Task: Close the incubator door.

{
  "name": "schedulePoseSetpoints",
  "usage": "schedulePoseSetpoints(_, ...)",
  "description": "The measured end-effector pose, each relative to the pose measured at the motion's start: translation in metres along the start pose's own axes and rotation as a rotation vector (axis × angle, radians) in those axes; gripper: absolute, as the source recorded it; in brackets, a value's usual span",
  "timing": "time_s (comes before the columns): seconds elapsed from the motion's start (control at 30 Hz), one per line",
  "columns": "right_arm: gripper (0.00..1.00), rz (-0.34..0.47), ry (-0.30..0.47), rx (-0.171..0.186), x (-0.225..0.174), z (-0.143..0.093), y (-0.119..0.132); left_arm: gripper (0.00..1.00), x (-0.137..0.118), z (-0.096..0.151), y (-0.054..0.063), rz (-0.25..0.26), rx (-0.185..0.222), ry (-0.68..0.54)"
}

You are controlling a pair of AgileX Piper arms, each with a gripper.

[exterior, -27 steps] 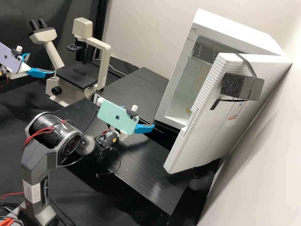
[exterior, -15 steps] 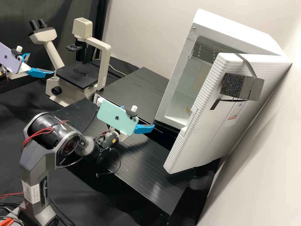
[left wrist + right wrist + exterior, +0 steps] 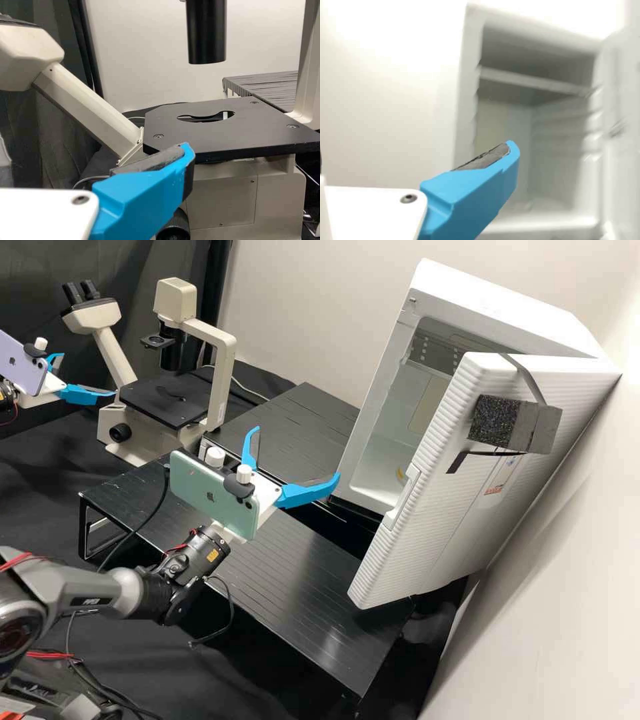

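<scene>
While its door [image 3: 443, 507] is standing open, the incubator [image 3: 507, 313] is facing our right gripper [image 3: 297, 453]

We are seeing the white door angling out from the incubator's front, with a dark foam block [image 3: 493, 421] sitting against its outer face. Our right gripper is holding its jaws wide apart, with nothing between them, near the opening — whether one fingertip is touching the frame, we cannot tell. Its wrist view is looking into the cabinet, where an inner shelf [image 3: 535, 82] is crossing the upper part. Our left gripper [image 3: 89, 375] is also keeping its jaws well spread and empty — it is hanging beside the microscope [image 3: 221, 387]. Below our right gripper, a low black rack [image 3: 300, 580] is standing.
</scene>
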Motion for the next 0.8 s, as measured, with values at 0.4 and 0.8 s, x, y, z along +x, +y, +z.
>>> schedulePoseSetpoints(0.4,1.0,0.217,-0.2,-0.006,-0.018,0.042,0.05,1.0,0.0,0.0,0.0,0.0,0.0,0.0)
schedulePoseSetpoints(0.8,1.0,0.198,-0.371,-0.015,-0.008,0.083,0.038,1.0,0.0,0.0,0.0,0.0,0.0,0.0)
